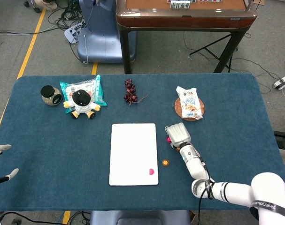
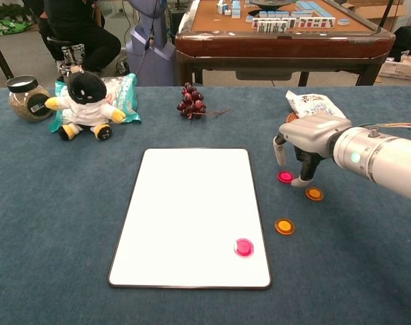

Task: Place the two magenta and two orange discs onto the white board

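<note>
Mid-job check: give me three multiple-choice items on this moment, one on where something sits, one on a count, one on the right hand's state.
1. Where is the magenta disc already on the white board?
A. far left corner
B. near right corner
C. centre

2. How many orange discs lie on the table off the board?
A. none
B. one
C. two

3. What is the right hand doing?
A. poised over a magenta disc, holding nothing
B. carrying an orange disc
C. resting on the board

Answers:
1 B, the magenta disc lies by the white board near right corner.
2 C, both orange discs lie on cloth.
3 A, the right hand has fingers around the second magenta disc, not lifted.
</note>
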You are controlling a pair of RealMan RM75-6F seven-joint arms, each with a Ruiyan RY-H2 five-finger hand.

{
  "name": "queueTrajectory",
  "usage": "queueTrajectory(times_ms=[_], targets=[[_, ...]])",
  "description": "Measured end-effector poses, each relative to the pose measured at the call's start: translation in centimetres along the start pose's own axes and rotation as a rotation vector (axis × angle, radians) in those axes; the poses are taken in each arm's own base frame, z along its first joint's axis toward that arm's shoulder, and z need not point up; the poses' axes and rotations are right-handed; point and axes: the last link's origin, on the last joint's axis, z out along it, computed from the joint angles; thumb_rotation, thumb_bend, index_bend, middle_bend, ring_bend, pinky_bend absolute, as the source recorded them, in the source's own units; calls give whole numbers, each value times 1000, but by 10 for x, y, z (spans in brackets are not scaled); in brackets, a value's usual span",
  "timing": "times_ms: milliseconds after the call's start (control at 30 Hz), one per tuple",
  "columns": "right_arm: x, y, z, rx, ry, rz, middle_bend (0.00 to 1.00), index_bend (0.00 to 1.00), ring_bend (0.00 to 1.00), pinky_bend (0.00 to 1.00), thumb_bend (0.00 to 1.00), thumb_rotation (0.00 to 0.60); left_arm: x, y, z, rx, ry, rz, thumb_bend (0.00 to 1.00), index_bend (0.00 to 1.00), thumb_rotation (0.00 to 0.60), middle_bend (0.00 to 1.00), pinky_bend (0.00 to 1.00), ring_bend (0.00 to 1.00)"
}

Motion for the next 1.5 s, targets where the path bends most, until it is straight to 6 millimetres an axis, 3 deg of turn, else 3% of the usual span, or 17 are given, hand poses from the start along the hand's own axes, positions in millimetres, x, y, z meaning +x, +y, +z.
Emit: queueTrajectory(times_ms=[267,1300,1500], targets=[[-2,-4,4,5,-6,5,1000,408,1000,1000,240,600,0,0,0,-1,-2,-2,46,327,600,298,522,342],[-6,-2,8,-6,-12,0,1000,409,1000,1000,245,600,0,0,-1,-8,-13,-11,46,327,600,298,522,342],[-7,-1,9,-8,-14,0,1000,450,1000,1000,257,600,0,0,-1,-8,-13,-11,46,327,600,297,522,342]])
